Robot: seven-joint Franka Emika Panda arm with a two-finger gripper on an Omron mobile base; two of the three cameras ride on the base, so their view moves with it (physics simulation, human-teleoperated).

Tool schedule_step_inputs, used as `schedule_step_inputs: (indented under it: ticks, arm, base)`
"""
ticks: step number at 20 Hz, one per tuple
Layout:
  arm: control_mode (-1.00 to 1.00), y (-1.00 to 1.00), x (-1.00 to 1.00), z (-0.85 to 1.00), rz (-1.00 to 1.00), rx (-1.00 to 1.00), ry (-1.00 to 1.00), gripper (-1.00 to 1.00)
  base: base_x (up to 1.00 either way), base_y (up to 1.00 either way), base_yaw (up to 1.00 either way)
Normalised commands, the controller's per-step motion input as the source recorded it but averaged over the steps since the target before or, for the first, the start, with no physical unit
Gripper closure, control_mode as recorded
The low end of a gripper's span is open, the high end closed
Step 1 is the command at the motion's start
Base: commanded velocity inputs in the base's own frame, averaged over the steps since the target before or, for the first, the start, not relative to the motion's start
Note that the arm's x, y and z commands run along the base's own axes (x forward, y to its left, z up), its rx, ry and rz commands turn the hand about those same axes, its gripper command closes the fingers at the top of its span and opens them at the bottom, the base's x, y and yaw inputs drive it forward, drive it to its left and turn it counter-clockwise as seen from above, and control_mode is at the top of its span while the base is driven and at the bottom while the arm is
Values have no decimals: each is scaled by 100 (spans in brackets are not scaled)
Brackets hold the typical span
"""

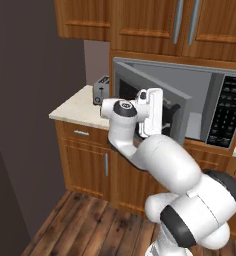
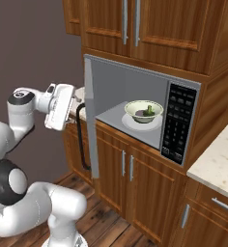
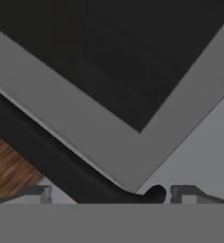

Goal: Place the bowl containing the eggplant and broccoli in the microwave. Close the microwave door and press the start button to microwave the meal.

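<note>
1 microwave [image 2: 135,91], 1 bowl [image 2: 143,111], 1 broccoli [image 2: 148,111], 1 toaster [image 1: 101,89].

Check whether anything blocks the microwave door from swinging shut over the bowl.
Nothing visible does. The bowl sits well inside the microwave, clear of the opening. The gripper, jaws open, is on the outer side of the microwave door by its handle, not in the swing path.

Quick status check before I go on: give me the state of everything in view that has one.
microwave door: open, swung out to the left.
microwave: cavity open, bowl inside.
bowl: upright on the white plate inside the microwave, holding green and dark food.
end effector: open, holding nothing, close against the outer face of the door by the handle.
upper cabinets: shut.
lower cabinet doors: shut.
</note>
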Motion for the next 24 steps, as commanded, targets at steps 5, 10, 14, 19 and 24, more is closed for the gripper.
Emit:
schedule_step_inputs:
  ticks: [5, 10, 14, 19, 24]
  arm:
    - [-100, -54, 40, 0, -16, 0, 18, -100]
    - [-100, -49, 43, 0, -14, 0, 11, -100]
    - [-100, -49, 45, 0, -11, 0, 9, -100]
    - [-100, -51, 37, 0, -7, 0, 6, -100]
    - [-100, -57, 35, 0, -1, 0, 0, -100]
  base:
    - [0, 0, 0]
    - [0, 0, 0]
    - [0, 0, 0]
    - [0, 0, 0]
    - [0, 0, 0]
